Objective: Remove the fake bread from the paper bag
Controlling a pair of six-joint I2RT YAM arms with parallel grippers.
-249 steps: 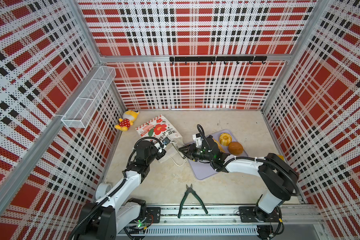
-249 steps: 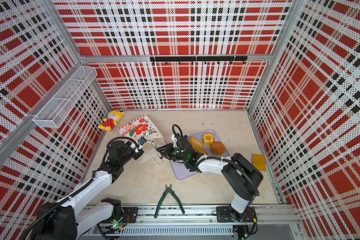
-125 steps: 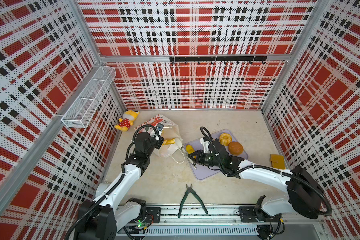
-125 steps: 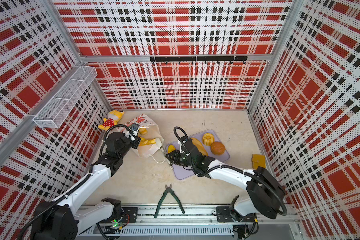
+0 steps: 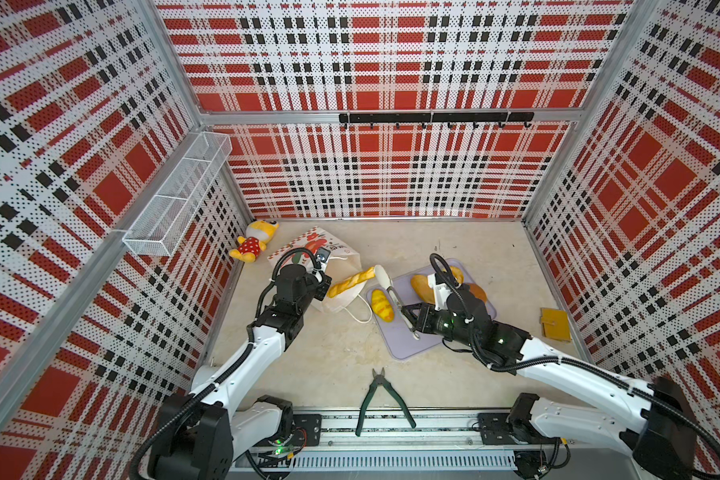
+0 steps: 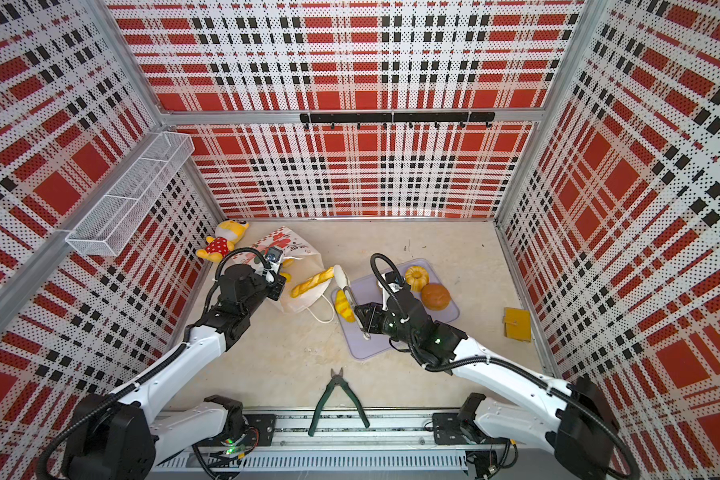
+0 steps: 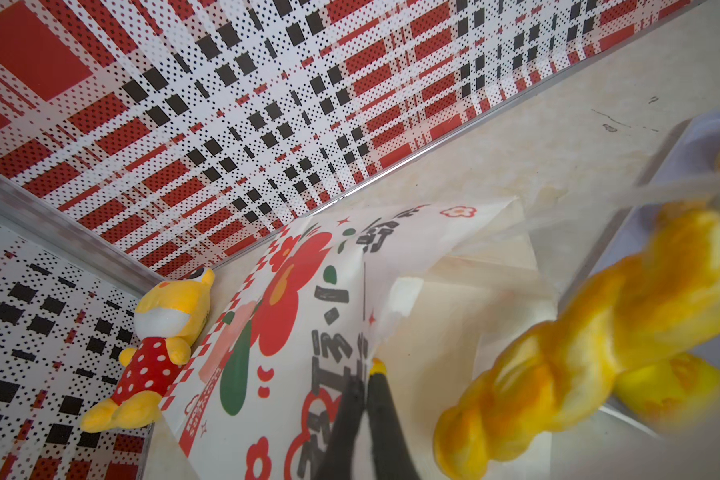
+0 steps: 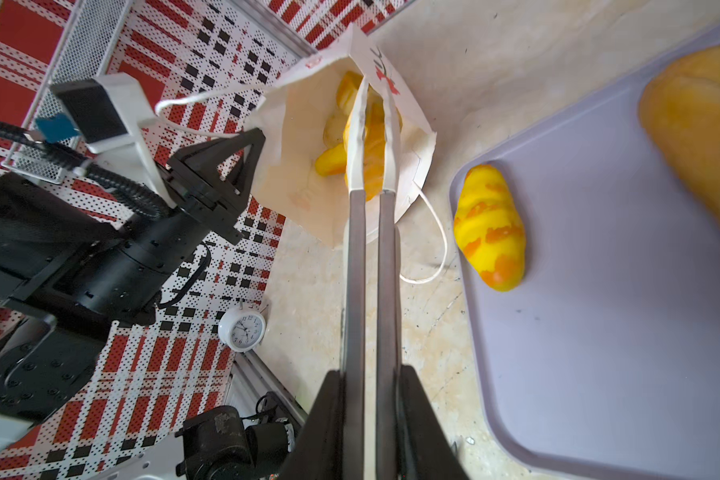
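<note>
Paper bag (image 5: 308,245): white, red flower prints, dark lettering. Twisted bread (image 5: 351,282): golden-yellow. Croissant (image 5: 382,305): yellow, orange streaks. Tray (image 5: 408,345): lilac. Doll (image 5: 253,243): yellow, red white-dotted dress. Walls (image 5: 391,174): red-black-white plaid. Worktop (image 5: 337,353): beige.

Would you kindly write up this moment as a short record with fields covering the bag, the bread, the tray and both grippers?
paper bag: lying on its side, mouth toward the lilac tray
left gripper: shut on the bag's edge
right gripper: shut on tongs
tongs: clamping a twisted braid at the bag's mouth
on tray: croissant, long loaf, fluted cake, round bun
still in bag: more yellow bread
</note>
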